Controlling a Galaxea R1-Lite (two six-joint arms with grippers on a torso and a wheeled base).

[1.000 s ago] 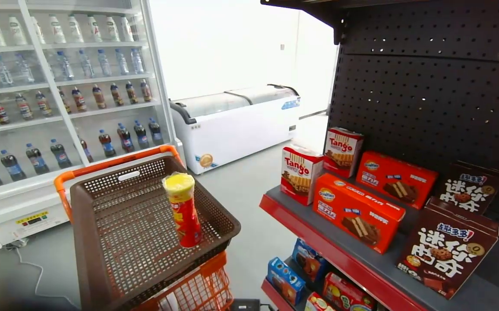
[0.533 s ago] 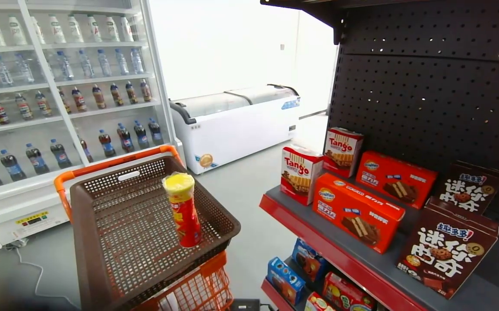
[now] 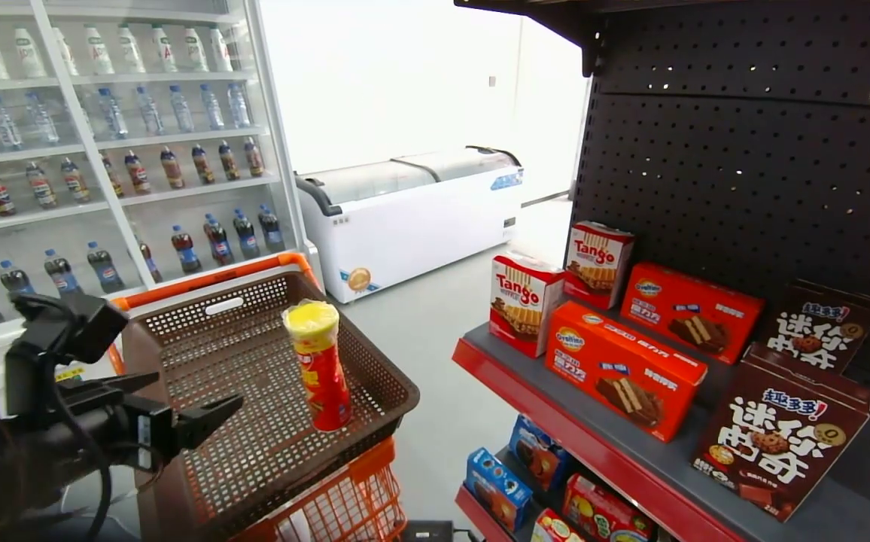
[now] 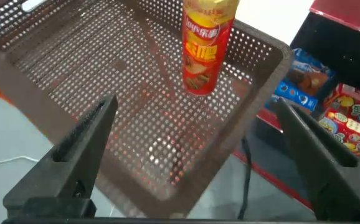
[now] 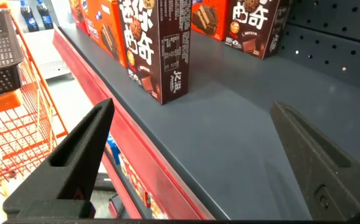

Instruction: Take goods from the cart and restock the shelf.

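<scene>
The left gripper [image 3: 188, 397] hangs at the near-left corner of the basket [image 3: 179, 325], jaws spread wide with nothing between them, fingers aimed across the basket toward the can [image 3: 320, 369]. The brown basket sits atop the orange cart [image 3: 213, 277]. The can stands upright on the mesh floor near the basket's right edge, long axis vertical, yellow lid up, apart from the fingertips. From the left wrist, the gripper [image 4: 195, 102] frames the can [image 4: 205, 43], which stands ahead of the open fingers, in line with the gap, untouched. To the right, the shelf [image 3: 518, 365] carries red and brown boxes. The right wrist view gives the right gripper [image 5: 192, 107], wide open and empty, over a bare stretch of shelf [image 5: 230, 137] beside a brown box [image 5: 158, 43].
</scene>
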